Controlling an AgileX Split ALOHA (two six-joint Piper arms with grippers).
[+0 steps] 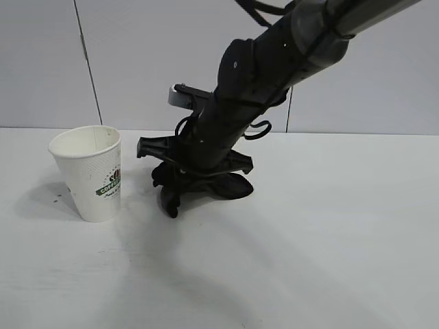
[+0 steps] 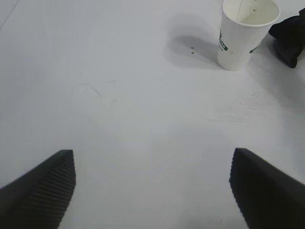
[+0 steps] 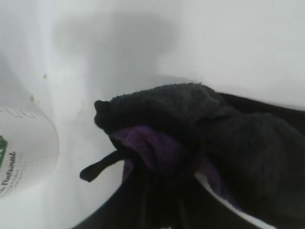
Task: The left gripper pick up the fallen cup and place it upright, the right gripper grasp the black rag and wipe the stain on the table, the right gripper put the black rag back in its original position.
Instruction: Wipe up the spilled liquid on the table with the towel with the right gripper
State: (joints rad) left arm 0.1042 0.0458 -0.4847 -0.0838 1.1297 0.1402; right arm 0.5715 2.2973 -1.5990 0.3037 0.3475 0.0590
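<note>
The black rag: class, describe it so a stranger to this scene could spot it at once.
On the plain white table, look beside the upright white paper coffee cup, under the right end effector. There the lumpy bunch of black cloth with purple folds is pressed on the table, the only dark, soft thing lying there.

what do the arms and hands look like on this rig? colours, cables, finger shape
All black. The right arm is a thick matte housing with black cables looped along it and a small grey-white block near the wrist. The right hand shows a flat black crossbar. The left hand shows two broad black fingers with finely ribbed inner faces.
</note>
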